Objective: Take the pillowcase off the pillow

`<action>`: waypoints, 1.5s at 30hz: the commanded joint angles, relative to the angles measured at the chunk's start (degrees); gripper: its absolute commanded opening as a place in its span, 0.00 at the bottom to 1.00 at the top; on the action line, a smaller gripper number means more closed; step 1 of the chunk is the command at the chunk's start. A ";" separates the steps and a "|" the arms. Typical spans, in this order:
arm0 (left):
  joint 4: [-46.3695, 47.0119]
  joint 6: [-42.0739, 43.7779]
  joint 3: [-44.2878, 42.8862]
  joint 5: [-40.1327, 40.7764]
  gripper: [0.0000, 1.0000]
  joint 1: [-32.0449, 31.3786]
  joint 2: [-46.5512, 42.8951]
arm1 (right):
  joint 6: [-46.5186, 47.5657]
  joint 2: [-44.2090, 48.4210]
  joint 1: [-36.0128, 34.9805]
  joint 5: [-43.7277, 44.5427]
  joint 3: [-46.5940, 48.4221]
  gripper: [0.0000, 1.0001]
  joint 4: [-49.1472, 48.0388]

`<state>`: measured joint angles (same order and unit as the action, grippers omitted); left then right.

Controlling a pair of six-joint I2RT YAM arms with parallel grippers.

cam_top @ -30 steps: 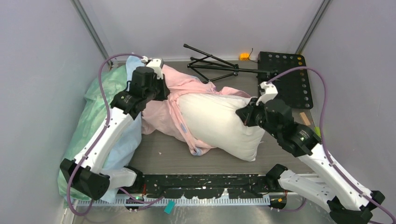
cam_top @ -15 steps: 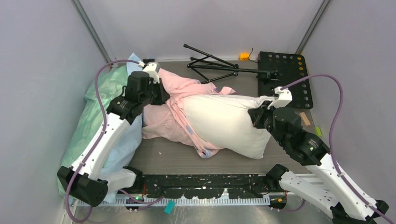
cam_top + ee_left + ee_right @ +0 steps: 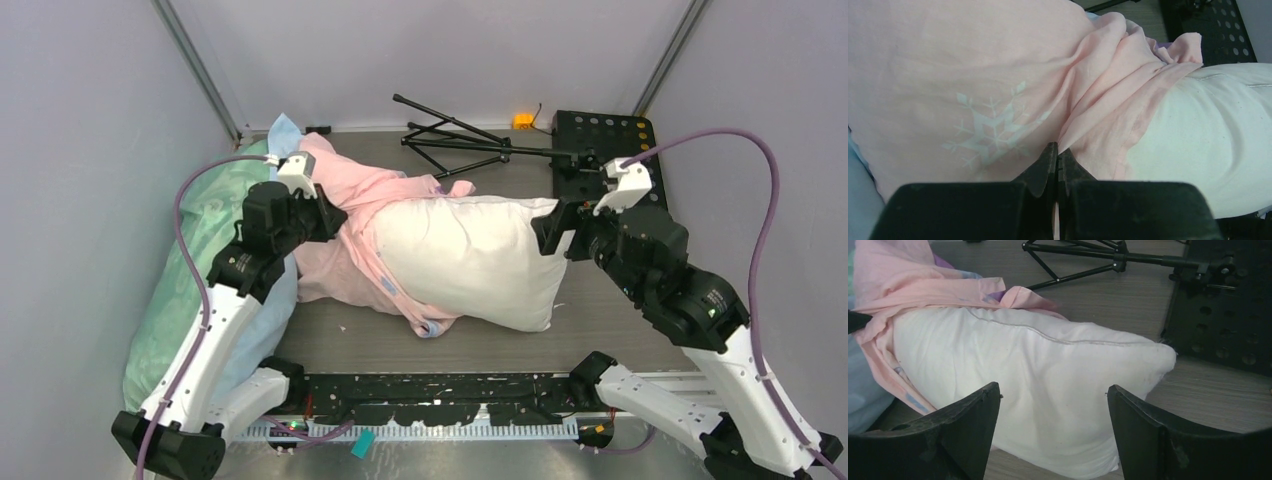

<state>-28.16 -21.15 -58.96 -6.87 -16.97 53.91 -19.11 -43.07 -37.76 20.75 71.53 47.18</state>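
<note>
Leftward goes the left arm, dragging pink cloth with it, while the right jaws have just sprung apart off the pillow's end! The left end effector is pressed together, pinching a fold of the pillowcase, which sits bunched over the pillow's left end. The pillow lies mid-bench, mostly bared. The right end effector stands spread just off its right end. That cloth looks thin and limp and should bunch. The pillow looks light and squashy, likely to slide along, so the bare right corner wants a deep grip.

Pink pillowcase bunched leftward — white pillow mostly bare.
</note>
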 commanded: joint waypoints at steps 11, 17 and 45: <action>1.36 -0.38 2.32 -2.42 0.00 0.89 -4.03 | 4.45 -26.37 -0.12 -19.96 27.01 0.88 11.87; 0.19 0.02 2.28 -1.97 0.00 0.88 -4.91 | 5.81 -32.37 -1.43 -18.01 25.67 0.88 12.78; -10.14 5.89 -14.19 20.81 0.00 1.68 7.76 | 4.50 -11.08 9.47 17.95 9.36 0.00 5.74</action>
<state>-35.29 -20.82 -66.98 -4.99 -19.29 59.16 -19.40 -57.36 -34.81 20.62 75.46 49.21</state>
